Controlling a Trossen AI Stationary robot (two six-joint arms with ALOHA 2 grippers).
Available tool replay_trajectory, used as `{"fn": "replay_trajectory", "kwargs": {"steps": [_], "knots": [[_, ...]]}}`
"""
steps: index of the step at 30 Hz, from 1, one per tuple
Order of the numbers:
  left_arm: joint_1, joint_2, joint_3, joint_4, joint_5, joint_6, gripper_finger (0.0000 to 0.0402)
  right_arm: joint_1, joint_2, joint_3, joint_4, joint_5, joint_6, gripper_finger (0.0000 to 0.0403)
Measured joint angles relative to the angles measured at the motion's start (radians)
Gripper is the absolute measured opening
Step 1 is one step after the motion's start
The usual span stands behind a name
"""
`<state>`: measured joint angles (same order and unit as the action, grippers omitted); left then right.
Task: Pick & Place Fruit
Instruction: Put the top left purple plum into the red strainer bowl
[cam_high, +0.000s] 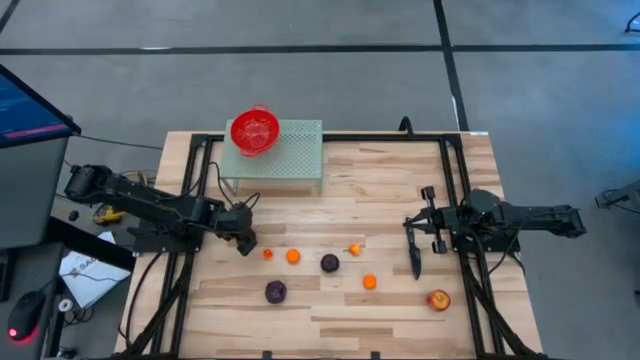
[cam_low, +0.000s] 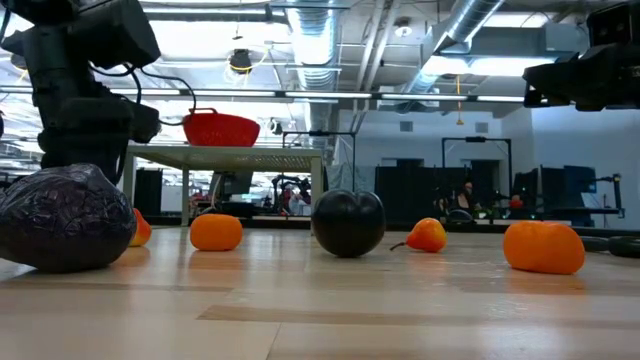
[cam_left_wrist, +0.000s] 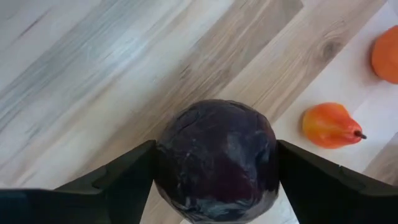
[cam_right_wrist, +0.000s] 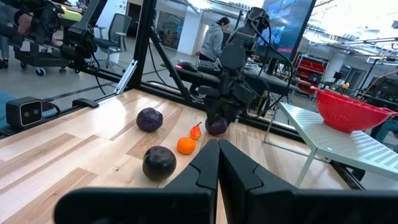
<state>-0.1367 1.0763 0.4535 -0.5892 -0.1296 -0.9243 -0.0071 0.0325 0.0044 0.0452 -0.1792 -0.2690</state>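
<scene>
So the left gripper (cam_left_wrist: 214, 180) has its fingers clamped on a dark purple plum (cam_left_wrist: 216, 160) over the table's (cam_high: 400, 180) left side, next to the small orange fruits (cam_high: 293, 256). The right gripper (cam_right_wrist: 217, 163) hangs pinched shut at the right, well apart from the apple (cam_high: 438, 299).

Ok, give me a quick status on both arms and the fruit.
Left gripper shut on a purple plum, low at the table. Right gripper shut, empty, waiting on its side. Red bowl sits on the green stand. Nothing in the way.
</scene>
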Motion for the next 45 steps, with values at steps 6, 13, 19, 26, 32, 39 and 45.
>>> {"fn": "replay_trajectory", "kwargs": {"steps": [6, 13, 19, 26, 32, 39, 45], "knots": [[-0.008, -0.001, -0.001, 0.006, 0.009, 0.008, 0.0298, 0.0, 0.0, 0.0, 0.0, 0.0, 0.0, 0.0001], [-0.008, -0.038, -0.001, 0.108, 0.118, 0.043, 0.0298, 0.0, 0.0, 0.0, 0.014, -0.004, 0.117, 0.0001], [0.004, -0.109, -0.001, 0.438, 0.137, 0.127, 0.0297, 0.004, 0.0, 0.0, 0.203, -0.004, 0.343, 0.0001], [0.058, -0.091, -0.002, 0.917, 0.169, 0.326, 0.0297, 0.085, 0.082, -0.001, 0.564, -0.003, 0.34, 0.0001], [0.112, 0.063, -0.066, 1.453, 0.34, 0.423, 0.0297, 0.172, 0.381, 0.0, 0.826, 0.12, 0.252, 0.0001], [0.171, 0.258, -0.081, 1.88, 0.526, 0.41, 0.0297, 0.166, 0.911, 0.162, 0.989, 0.301, 0.241, 0.0008], [0.183, 0.332, -0.081, 1.943, 0.541, 0.389, 0.0297, 0.133, 1.322, 0.439, 0.982, 0.231, 0.031, 0.0087]]}}
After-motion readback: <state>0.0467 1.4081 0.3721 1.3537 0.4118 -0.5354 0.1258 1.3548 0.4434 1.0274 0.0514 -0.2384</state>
